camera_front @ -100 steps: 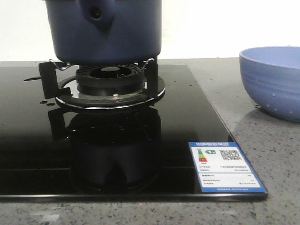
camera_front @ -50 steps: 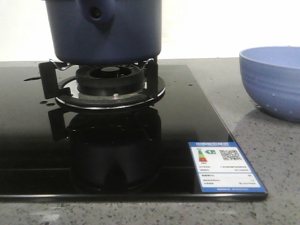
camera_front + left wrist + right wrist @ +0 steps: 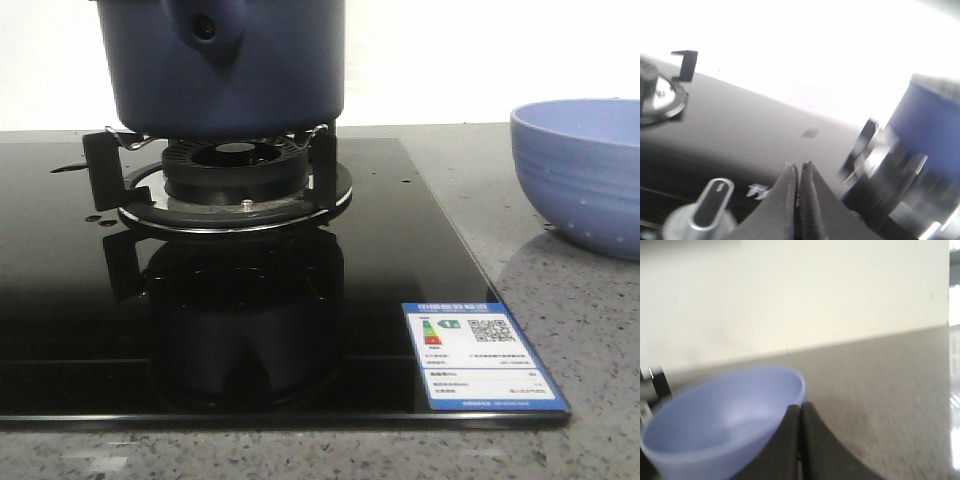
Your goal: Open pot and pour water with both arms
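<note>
The dark navy-blue pot (image 3: 225, 70) stands on the burner stand (image 3: 235, 185) of the black glass hob (image 3: 60, 300); its side stub with a round hole (image 3: 205, 28) faces the front camera and its top is cut off by the frame. It also shows blurred in the left wrist view (image 3: 932, 130). My left gripper (image 3: 799, 167) is shut and empty above the hob, apart from the pot. My right gripper (image 3: 800, 409) is shut and empty beside the periwinkle-blue bowl (image 3: 720, 420). Neither gripper shows in the front view.
The periwinkle-blue bowl (image 3: 585, 170) stands on the grey stone counter (image 3: 560, 300) to the right of the hob. An energy label (image 3: 478, 355) is stuck on the hob's front right corner. A metal control knob (image 3: 710, 205) and a second burner (image 3: 657, 92) show near my left gripper.
</note>
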Robot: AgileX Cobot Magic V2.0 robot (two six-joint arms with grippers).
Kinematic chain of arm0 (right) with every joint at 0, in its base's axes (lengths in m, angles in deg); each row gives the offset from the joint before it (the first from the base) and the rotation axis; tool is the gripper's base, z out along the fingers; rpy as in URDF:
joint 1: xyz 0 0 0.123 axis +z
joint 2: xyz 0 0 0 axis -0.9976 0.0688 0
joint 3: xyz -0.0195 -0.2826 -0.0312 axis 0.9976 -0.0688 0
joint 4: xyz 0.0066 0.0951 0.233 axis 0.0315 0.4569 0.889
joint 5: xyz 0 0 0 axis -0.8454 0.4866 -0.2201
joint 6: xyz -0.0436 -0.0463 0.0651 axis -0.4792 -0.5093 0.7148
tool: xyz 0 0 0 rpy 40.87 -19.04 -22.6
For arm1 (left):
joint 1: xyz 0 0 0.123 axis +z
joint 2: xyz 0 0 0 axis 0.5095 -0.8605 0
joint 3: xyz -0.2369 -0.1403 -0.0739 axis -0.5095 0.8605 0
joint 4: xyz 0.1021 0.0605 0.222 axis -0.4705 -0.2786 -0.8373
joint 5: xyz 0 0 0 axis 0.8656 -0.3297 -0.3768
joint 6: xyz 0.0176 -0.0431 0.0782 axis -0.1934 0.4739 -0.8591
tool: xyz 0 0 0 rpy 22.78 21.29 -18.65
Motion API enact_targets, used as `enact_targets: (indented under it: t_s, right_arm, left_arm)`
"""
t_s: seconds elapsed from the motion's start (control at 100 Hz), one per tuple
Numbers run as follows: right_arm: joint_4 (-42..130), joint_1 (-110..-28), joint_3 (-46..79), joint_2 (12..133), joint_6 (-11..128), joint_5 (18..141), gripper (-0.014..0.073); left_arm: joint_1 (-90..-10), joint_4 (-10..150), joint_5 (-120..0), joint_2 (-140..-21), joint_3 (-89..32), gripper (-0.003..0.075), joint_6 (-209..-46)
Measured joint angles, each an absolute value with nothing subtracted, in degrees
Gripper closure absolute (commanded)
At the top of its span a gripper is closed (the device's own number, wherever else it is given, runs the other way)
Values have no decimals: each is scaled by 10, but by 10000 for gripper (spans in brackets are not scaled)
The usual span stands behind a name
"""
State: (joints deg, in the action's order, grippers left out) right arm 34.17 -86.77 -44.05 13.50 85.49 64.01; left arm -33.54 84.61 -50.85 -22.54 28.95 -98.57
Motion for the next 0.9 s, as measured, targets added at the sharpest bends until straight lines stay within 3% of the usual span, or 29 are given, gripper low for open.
enact_targets:
  t_s: [0.15, 0.32, 0.54, 0.73, 0.9]
  right_arm:
    - [377, -868, -441, 135, 855, 568, 657]
    - [413, -868, -441, 135, 856, 566, 657]
    - [460, -868, -354, 159, 859, 827, 657]
    - [472, -868, -238, 264, 859, 985, 657]
    - [504, -868, -135, 385, 853, 1129, 657]
  left_arm:
    - [-335, 1011, -494, -225, 289, 741, -985]
    - [-335, 1052, -498, -225, 289, 741, -985]
    - [-335, 960, -623, -267, 233, 741, -986]
    - [-338, 904, -727, -389, 123, 740, -1082]
    - [-391, 898, -761, -458, 38, 738, -1170]
